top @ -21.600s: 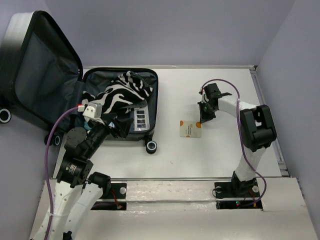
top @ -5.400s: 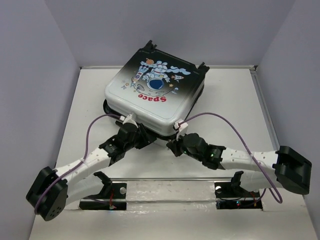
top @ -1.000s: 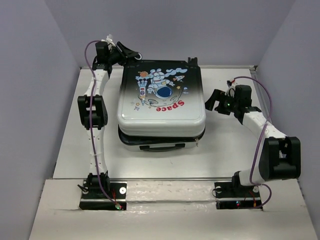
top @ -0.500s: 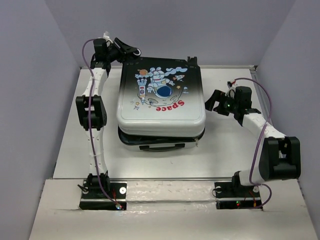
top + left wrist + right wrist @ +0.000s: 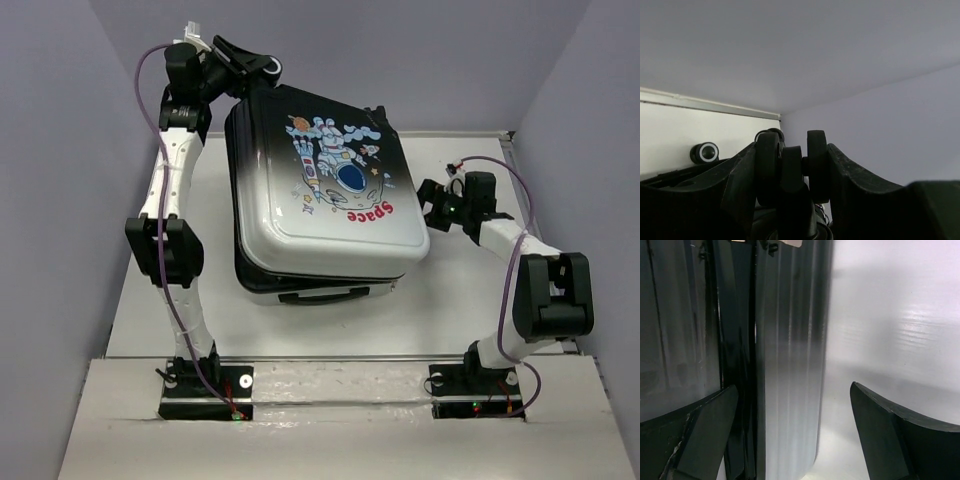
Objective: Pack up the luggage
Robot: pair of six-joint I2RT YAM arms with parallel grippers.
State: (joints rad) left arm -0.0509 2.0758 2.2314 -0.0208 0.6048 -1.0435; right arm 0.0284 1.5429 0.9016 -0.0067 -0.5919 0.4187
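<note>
My left pincer (image 5: 248, 68) is up high, at the far left corner. It is clamped on the luggage (image 5: 320, 190), gripping it by one black wheel (image 5: 792, 165). The wheel sits right between my two fingers (image 5: 740, 182), and both fingers press on it. Another wheel (image 5: 705, 152), one with a white middle, is off to the left of this pincer, a bit farther away. Past the pincer I see the grey wall (image 5: 790, 50) and part of the white table.

The luggage hangs from this pincer and stretches below it and to its right. The top shell, the one with the astronaut and the red word "Space", is tilted. Its corner by my left pincer is the high one. The bottom shell shows under it on the side far from the pincer, with a black handle (image 5: 320, 296) there.

My right pincer (image 5: 432, 205) is spread wide and holds nothing. It is low, just beside the right side of the luggage. The ribbed side of the shell is right in front of it, lined up with the gap between its fingers. I cannot tell if a finger touches the shell. The white table (image 5: 460, 300) is under this pincer and to its right.
</note>
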